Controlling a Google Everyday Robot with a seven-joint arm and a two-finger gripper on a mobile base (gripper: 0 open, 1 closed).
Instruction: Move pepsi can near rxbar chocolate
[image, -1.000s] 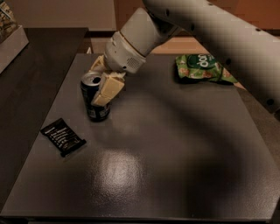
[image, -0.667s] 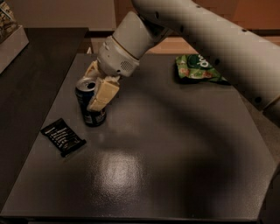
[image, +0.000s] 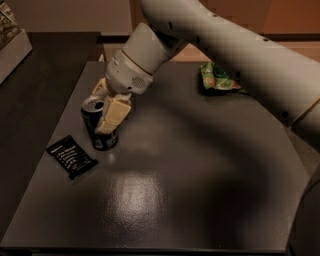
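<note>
The pepsi can (image: 97, 131) is a dark blue can with a silver top. It stands upright on the dark table (image: 200, 170) at the left. My gripper (image: 104, 110) is opening around the can, one cream finger (image: 112, 114) in front and the other behind. The rxbar chocolate (image: 71, 156) is a flat black bar with white text, lying just left of and in front of the can, a small gap between them.
A green crinkled snack bag (image: 216, 79) lies at the table's far side, partly hidden behind my arm (image: 240, 55). A lower dark surface (image: 35, 75) runs along the left, with a box (image: 9, 30) at the top left corner.
My gripper has carried the pepsi can to the left and toward the front, closer to the rxbar chocolate. The bar and the snack bag have not moved.
</note>
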